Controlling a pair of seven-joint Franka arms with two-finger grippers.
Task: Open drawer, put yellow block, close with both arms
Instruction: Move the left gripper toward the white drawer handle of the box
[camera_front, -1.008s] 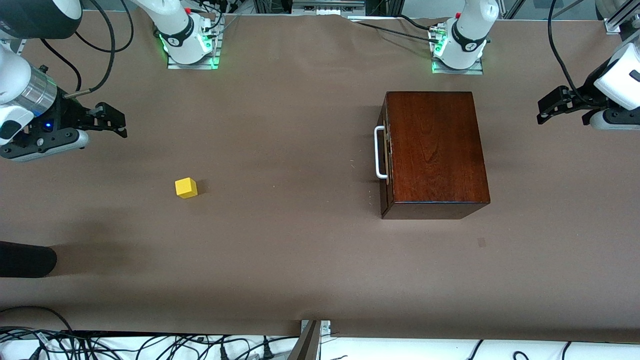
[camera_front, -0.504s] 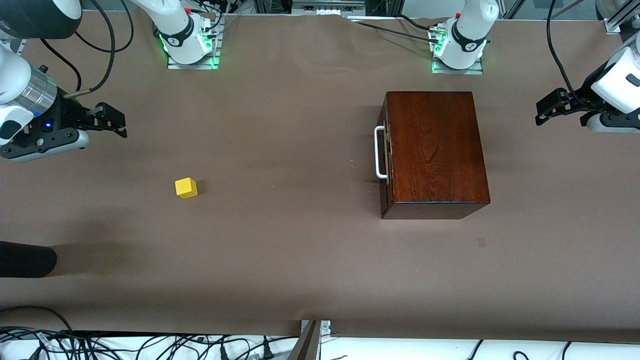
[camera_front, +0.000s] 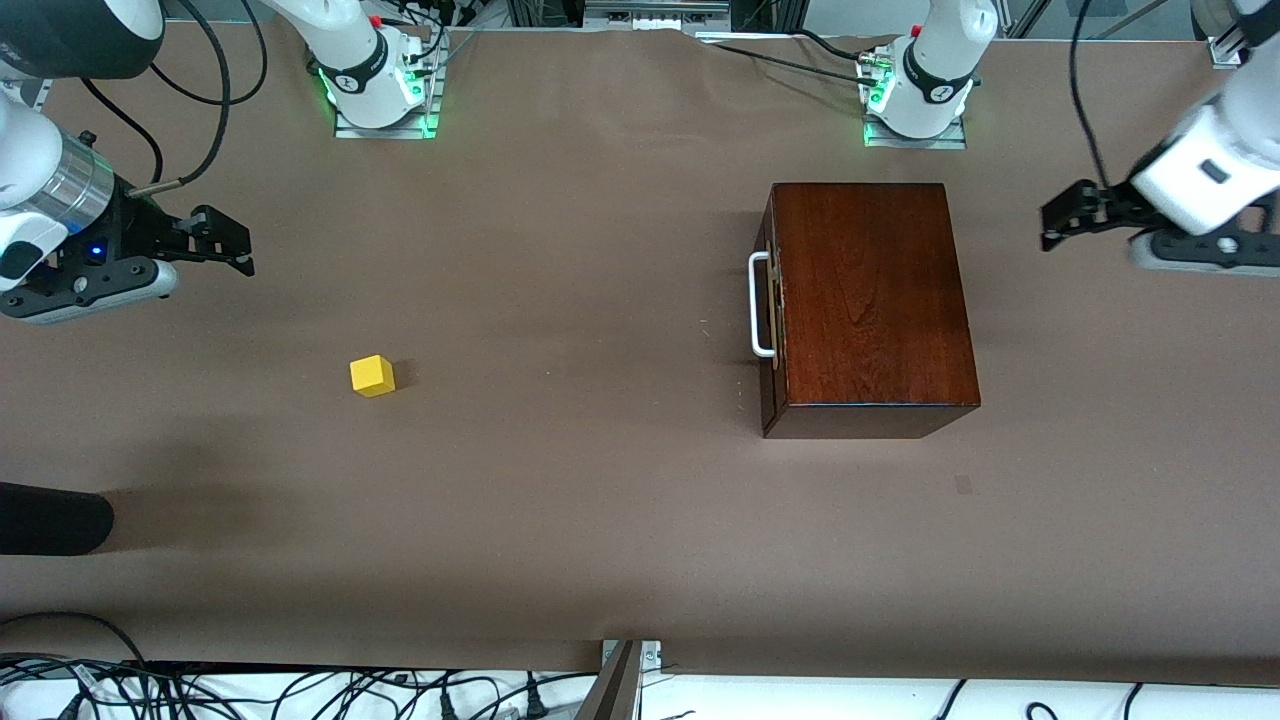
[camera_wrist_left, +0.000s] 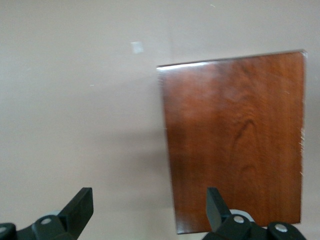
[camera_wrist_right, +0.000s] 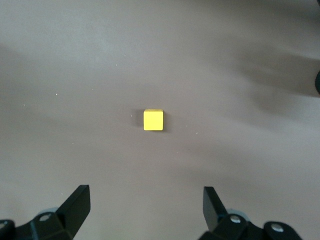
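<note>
The yellow block (camera_front: 372, 376) sits alone on the brown table (camera_front: 600, 520), toward the right arm's end and a little nearer the front camera than the middle of the wooden box (camera_front: 870, 300). The box stands toward the left arm's end, and its drawer (camera_front: 770, 310) looks fully shut, though its front shows only edge-on, with the white handle (camera_front: 759, 304) facing the block. The right gripper (camera_front: 225, 245) waits over bare table, farther from the camera than the block, its jaws spread wide and empty. The left gripper (camera_front: 1065, 220), also wide open and holding nothing, hangs over the table past the box's closed back. In the last second only this arm has moved, sliding in toward the box. That suggests the opening step is just starting; the handle is not yet reached.
</note>
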